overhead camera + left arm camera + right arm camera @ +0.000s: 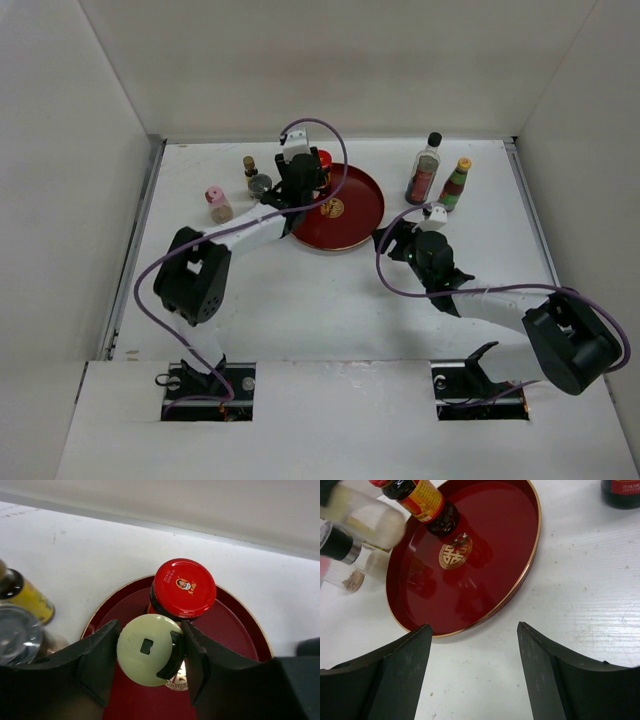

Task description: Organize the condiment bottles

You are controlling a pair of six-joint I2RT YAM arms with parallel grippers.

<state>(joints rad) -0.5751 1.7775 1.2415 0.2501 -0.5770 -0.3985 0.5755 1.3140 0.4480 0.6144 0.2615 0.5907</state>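
The left claw (298, 180) is clamping its dark fingers (100, 660) on the round pale-cream flip cap of a clear shaker (146, 650). The cap is sitting squarely between them, touched on both sides. The shaker is hanging over the back left part of the round dark-red plate with a gold emblem (235, 625); whether its base is resting there cannot be told. A red-lidded jar (183, 587) is standing on the plate just beyond the shaker. Left of the plate, a yellow-labelled brown bottle (22, 597) and a grey-capped shaker (17, 635) are standing on the white worktop (100, 555). The right claw (472, 627) is hovering with fingers apart and gripping nothing, just off the plate's rim. A tall clear black-capped bottle (425, 170) and a green bottle (456, 185) are standing to the plate's right.
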